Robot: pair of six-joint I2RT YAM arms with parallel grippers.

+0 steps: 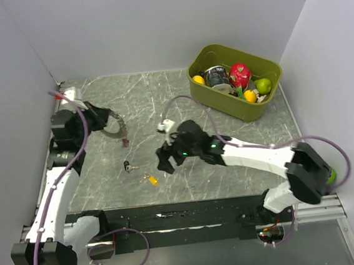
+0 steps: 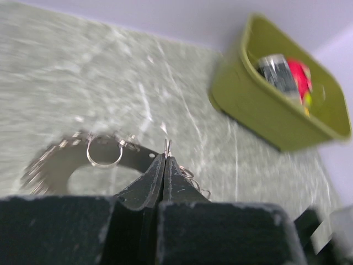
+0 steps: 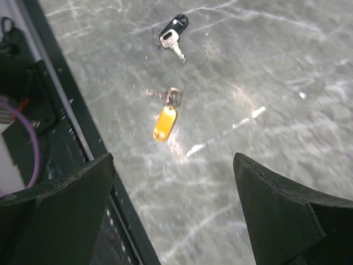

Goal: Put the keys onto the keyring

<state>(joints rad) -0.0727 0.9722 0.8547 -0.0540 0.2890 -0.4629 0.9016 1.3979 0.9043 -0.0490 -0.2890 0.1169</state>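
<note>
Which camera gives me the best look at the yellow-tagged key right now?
Right wrist. The yellow-tagged key sits mid-frame there, tag and silver blade both distinct on the table. Top external shows it only as a small yellow speck near the front edge. Left wrist does not show it at all.

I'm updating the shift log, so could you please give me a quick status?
Left gripper shut on keyring. Right gripper open, near yellow key. That and black key loose on table. Nothing blocking them.
</note>
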